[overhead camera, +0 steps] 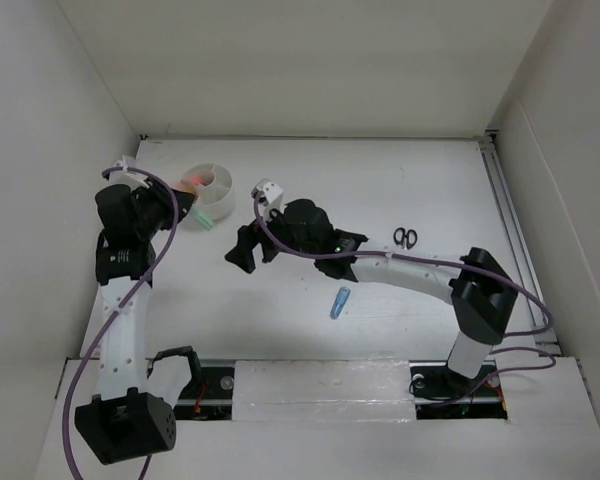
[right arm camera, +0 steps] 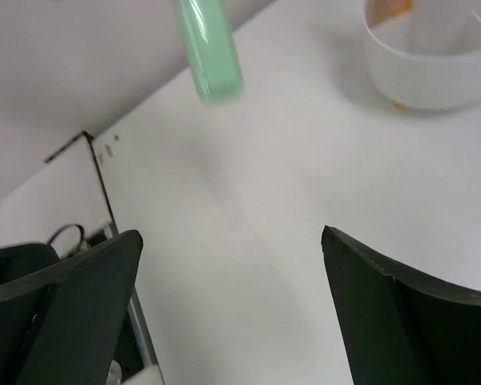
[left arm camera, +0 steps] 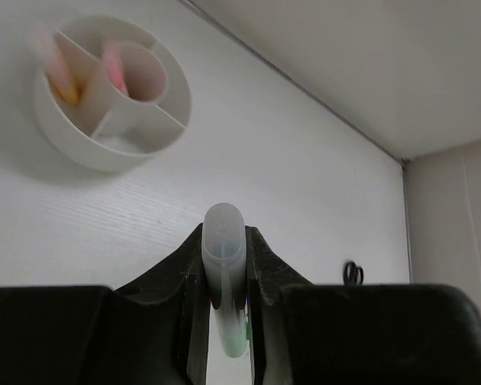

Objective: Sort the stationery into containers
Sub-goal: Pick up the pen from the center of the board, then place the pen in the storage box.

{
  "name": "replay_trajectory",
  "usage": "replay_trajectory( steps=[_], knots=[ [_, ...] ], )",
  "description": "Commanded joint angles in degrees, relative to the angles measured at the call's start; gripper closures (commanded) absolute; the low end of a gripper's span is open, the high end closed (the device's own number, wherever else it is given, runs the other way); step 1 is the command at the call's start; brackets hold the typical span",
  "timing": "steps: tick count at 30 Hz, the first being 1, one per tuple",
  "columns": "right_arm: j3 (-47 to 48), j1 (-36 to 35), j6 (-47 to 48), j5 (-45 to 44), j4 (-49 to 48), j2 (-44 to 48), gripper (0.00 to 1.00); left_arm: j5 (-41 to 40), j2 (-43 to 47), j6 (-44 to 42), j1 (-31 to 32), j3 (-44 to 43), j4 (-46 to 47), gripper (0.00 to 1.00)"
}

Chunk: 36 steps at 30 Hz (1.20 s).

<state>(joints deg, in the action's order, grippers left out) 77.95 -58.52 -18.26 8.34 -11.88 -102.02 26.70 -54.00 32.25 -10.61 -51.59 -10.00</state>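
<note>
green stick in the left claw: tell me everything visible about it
The pale green rounded plastic-looking stick has a translucent whitish capped end. The left claw's black fingers clamp it from both sides, whitish end poking forward, beside the round white divided tub. Its green end juts out the other way, seemingly clear of the white table, touching nothing else.

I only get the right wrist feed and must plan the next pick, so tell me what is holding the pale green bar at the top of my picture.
Observer: The left gripper has its fingers shut on the pale green bar.
Operator: List what sits in the tub.
Observer: A pink pen and an orange-tipped pen lean in separate compartments of the white divided tub.
Operator: Name something loose for my arm.
Observer: A blue marker lies on the table, with neither gripper on it.
</note>
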Motion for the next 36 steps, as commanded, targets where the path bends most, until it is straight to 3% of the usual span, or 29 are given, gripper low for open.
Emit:
replay_trajectory(
  steps=[1,6,10,15,22,27,36],
  knots=[
    [-6.39,2.1,1.21,-2.71,-2.53,7.6,0.0,-15.08,1.08,1.85,-0.9,-5.18,1.9,1.0],
    [-15.45,3.5,2.62,-5.16,-1.49,17.01,0.0,-28.78,-5.4,0.1,-0.9,-15.0,4.11,1.0],
    [-21.08,4.03,3.67,-5.7,-0.34,25.71,0.0,-34.07,-13.22,-3.94,-0.9,-18.18,8.76,1.0],
    [-26.53,4.03,4.9,-5.7,3.69,36.69,0.0,-31.79,-22.62,-7.03,-0.9,-19.86,14.9,1.0],
    [-30.84,4.03,6.66,-7.28,7.92,47.68,0.0,-33.39,-23.79,-6.23,-0.9,-15.03,21.41,1.0],
    [-32.07,6.22,7.71,-5.36,9.59,49.72,0.0,-29.07,-22.91,-7.38,-0.9,-7.05,30.81,1.0],
    [-32.07,8.6,10.0,-1.83,10.82,51.39,0.0,-25.56,-26.95,-7.99,-0.9,-5.8,35.83,1.0]
  ],
)
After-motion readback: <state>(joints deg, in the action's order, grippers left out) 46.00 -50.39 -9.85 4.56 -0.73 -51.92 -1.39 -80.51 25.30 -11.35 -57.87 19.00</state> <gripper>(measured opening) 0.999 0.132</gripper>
